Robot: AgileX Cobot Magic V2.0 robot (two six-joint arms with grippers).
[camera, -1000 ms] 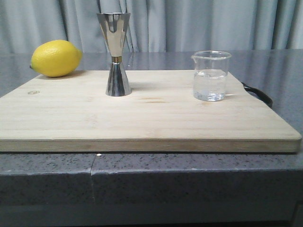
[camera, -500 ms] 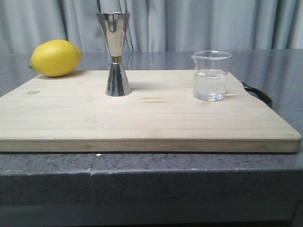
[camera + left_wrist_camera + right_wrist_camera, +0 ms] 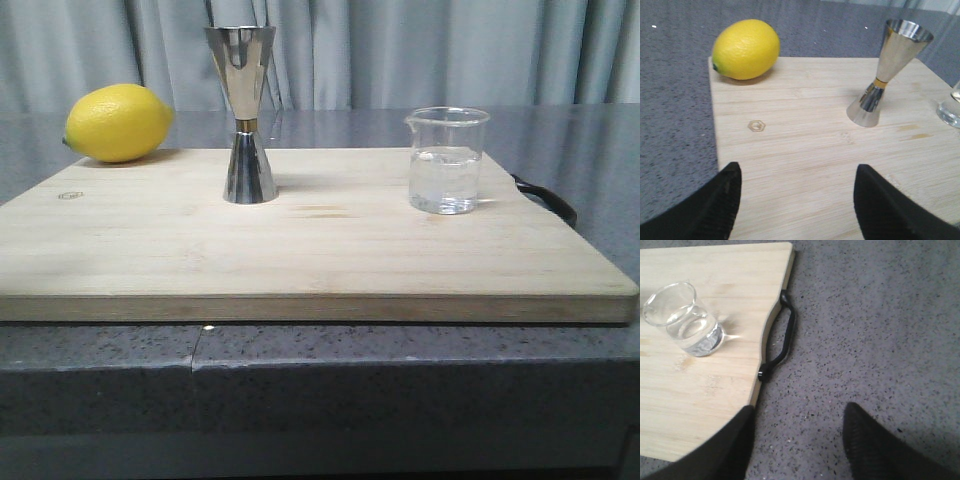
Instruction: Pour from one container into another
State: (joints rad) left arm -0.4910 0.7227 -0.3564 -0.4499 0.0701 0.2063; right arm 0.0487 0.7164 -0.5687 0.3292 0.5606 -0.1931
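We see the beaker point(image 3: 447, 160), partly filled with clear liquid, upright on the cutting board point(image 3: 300, 260) at 3 o'clock from the upright jigger point(image 3: 245, 115), well apart. Our left gripper point(image 3: 795, 200) and right gripper point(image 3: 797, 440) hang with jaws spread, holding nothing.

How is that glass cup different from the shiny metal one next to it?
The glass beaker is clear, and liquid shows inside it; the steel jigger is shiny and opaque. The beaker is short and straight-walled, the jigger taller and hourglass-shaped with a narrow brass waist. Both stand upright and untouched on the wooden board.
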